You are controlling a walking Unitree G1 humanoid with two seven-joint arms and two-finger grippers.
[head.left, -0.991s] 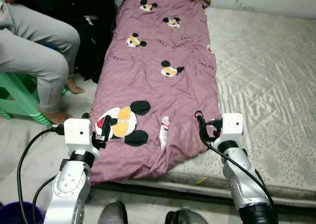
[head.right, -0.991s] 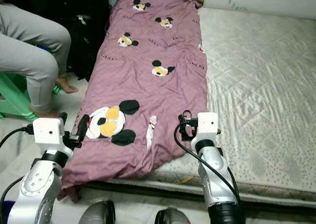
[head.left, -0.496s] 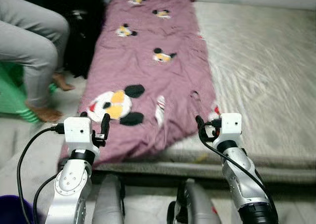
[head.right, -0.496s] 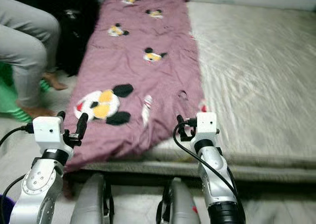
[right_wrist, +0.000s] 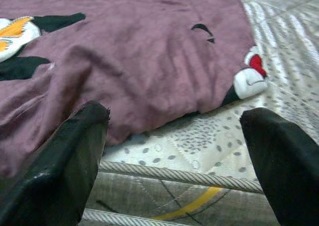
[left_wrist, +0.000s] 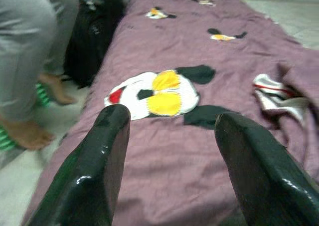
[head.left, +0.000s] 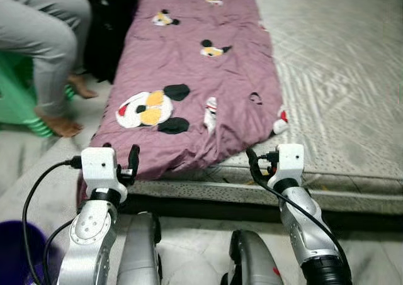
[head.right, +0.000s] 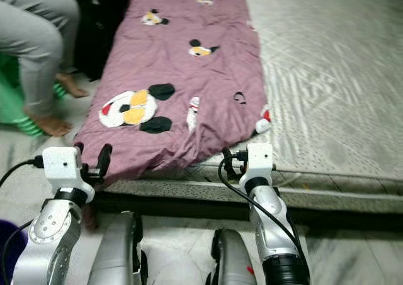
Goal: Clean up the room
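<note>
A purple blanket printed with cartoon mice lies along the left half of a pale quilted mattress. Its near edge reaches the mattress's front edge, and its near left corner hangs over the side. My left gripper is open and empty, held low in front of that corner; in the left wrist view it looks over the big mouse print. My right gripper is open and empty in front of the mattress edge, near the blanket's right corner.
A person in grey trousers sits on a green stool at the left, bare feet on the floor. A black bag stands between the person and the mattress. A purple bucket is at my lower left.
The whole view has shifted as I backed away from the mattress; its front edge now shows ahead of both grippers. Both grippers stay open and empty.
</note>
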